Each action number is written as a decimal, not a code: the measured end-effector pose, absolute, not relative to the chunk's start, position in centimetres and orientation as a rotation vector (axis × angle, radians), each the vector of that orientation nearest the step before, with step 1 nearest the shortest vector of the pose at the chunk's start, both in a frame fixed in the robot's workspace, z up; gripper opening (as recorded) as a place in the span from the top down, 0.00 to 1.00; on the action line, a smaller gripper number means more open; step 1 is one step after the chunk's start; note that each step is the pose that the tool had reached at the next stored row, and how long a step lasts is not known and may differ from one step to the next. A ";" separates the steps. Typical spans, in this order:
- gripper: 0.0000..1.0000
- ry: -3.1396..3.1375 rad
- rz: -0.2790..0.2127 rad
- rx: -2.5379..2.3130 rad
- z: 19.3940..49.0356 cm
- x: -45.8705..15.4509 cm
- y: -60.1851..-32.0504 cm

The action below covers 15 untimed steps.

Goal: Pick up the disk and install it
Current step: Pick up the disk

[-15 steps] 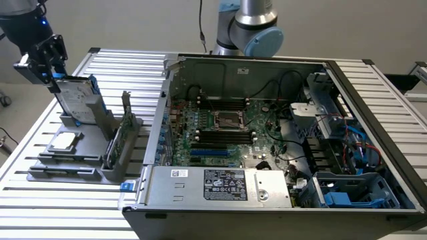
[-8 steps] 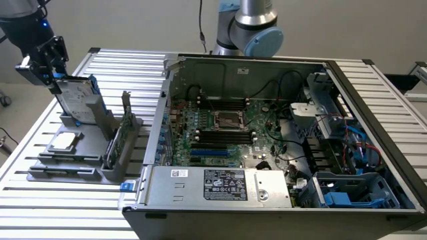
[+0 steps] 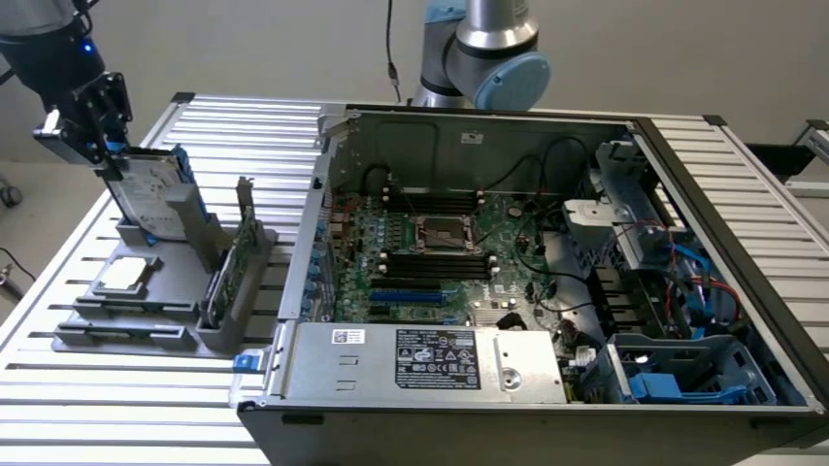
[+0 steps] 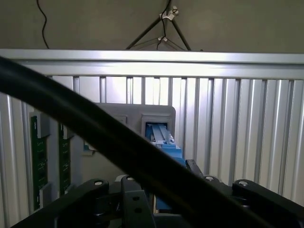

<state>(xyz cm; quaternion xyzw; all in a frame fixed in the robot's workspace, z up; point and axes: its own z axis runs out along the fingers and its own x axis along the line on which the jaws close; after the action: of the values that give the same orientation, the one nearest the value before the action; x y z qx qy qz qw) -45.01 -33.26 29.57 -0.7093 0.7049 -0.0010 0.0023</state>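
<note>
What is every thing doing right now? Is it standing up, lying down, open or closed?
disk: standing upright in the grey holder, not yet in the computer.
gripper: right at the top edge of the disk.
chip: lying flat in the holder.
green card: standing on its edge in a holder slot.
computer case: lying on the table, side open, insides showing.

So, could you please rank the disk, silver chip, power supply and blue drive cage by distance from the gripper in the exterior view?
1. disk, right at the gripper
2. silver chip, same rack
3. power supply, case's near edge
4. blue drive cage, the exterior view's right
</note>
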 end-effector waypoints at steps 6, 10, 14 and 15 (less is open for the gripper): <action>0.55 2.211 -0.001 -2.224 29.5 -45.0 -33.3; 0.55 2.211 0.000 -2.223 29.5 -45.0 -33.3; 0.55 2.216 0.001 -2.217 29.5 -45.0 -33.3; 0.55 2.218 0.002 -2.214 29.4 -45.0 -33.3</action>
<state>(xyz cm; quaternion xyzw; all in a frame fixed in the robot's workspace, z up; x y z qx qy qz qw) -45.00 -33.26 29.45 -0.7066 0.7076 0.0005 0.0038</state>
